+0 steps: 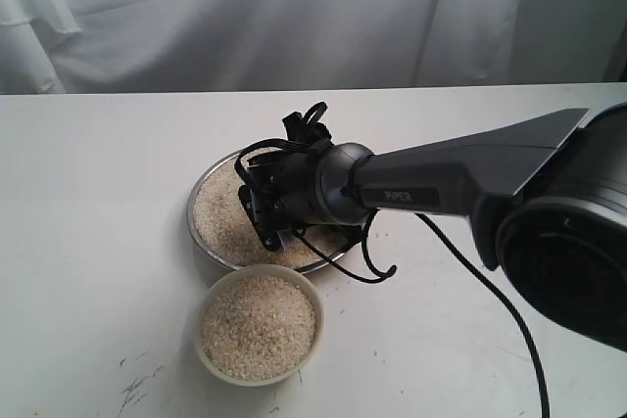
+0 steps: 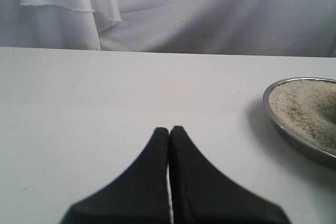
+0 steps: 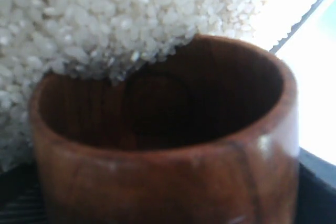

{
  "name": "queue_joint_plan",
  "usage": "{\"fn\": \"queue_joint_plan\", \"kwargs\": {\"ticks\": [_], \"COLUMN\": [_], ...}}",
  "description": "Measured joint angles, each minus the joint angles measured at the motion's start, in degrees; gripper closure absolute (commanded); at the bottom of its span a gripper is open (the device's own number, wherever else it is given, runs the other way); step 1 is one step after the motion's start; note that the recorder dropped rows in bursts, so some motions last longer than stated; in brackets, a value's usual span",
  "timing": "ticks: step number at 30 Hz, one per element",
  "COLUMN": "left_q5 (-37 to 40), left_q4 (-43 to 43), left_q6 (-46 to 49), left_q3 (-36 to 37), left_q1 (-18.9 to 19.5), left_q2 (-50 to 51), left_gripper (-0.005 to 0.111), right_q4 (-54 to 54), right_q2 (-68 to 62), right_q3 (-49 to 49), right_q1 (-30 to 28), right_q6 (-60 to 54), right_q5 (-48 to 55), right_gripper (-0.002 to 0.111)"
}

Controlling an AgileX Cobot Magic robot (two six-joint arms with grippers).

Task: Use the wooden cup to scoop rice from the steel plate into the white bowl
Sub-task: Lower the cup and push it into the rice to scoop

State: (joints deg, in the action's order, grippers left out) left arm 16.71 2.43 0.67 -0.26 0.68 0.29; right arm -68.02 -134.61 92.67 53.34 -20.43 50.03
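Observation:
The steel plate lies mid-table with rice heaped in it. My right gripper reaches over the plate from the right and hides the wooden cup in the exterior view. In the right wrist view the reddish-brown wooden cup fills the picture, gripped, its dark empty mouth tipped against the rice. The white bowl stands just in front of the plate and holds rice. My left gripper is shut and empty above bare table, with the plate off to one side.
A black cable trails from the right arm across the table. White cloth hangs behind the table's far edge. Dark scuff marks lie on the tabletop near the front left.

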Motion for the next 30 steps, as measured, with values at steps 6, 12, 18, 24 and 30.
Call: {"fn": "queue_joint_plan", "kwargs": {"ticks": [6, 12, 18, 24, 30], "left_q5": [0.0, 0.0, 0.0, 0.0, 0.0], "left_q4": [0.0, 0.0, 0.0, 0.0, 0.0], "left_q6": [0.0, 0.0, 0.0, 0.0, 0.0], "left_q3": [0.0, 0.0, 0.0, 0.0, 0.0], "left_q1": [0.0, 0.0, 0.0, 0.0, 0.0], "left_q2": [0.0, 0.0, 0.0, 0.0, 0.0], "left_gripper": [0.107, 0.107, 0.107, 0.107, 0.107], "right_q4": [0.0, 2.6, 5.6, 6.1, 6.7], "right_q2": [0.0, -0.2, -0.7, -0.7, -0.7], "right_q3": [0.0, 1.9, 3.3, 3.4, 3.4], "right_q1": [0.0, 0.0, 0.0, 0.0, 0.0], "right_q6": [-0.1, -0.1, 0.3, 0.4, 0.4], "right_q5": [-0.1, -1.8, -3.1, -3.4, -4.2], "right_gripper": [0.108, 0.108, 0.108, 0.108, 0.108]}}
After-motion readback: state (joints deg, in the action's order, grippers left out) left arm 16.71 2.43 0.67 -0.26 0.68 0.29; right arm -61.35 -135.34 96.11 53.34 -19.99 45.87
